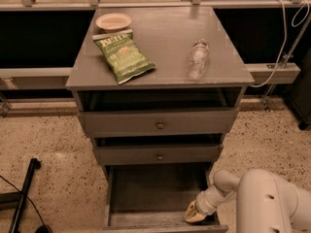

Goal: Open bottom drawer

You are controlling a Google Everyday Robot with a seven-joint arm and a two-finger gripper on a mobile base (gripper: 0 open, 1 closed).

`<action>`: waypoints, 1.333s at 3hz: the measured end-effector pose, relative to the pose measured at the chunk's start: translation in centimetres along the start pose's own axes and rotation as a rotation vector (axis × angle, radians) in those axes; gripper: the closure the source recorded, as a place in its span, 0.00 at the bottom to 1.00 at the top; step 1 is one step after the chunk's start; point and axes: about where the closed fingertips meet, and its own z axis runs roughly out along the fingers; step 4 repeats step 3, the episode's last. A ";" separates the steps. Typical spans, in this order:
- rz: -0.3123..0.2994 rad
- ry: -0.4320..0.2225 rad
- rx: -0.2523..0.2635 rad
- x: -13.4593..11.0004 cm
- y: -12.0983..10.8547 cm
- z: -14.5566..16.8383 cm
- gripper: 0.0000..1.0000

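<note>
The bottom drawer [155, 191] of the grey cabinet stands pulled far out, its dark inside empty and its front at the lower frame edge [165, 227]. Its knob is out of view. My gripper [194, 213] sits at the drawer's front right corner, just inside the front panel, at the end of my white arm [262, 203]. The mid-sized drawer [159, 155] and the top drawer [159, 124] above are partly open, each with a small round knob.
On the cabinet top [160, 57] lie a green chip bag [124, 55], a clear plastic bottle [197, 58] on its side and a small white bowl [113, 21]. A black stand leg [22, 198] lies on the speckled floor at left. White cables [282, 42] hang at right.
</note>
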 end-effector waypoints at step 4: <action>-0.286 -0.154 0.354 -8.2 3.4 -12.5 0.82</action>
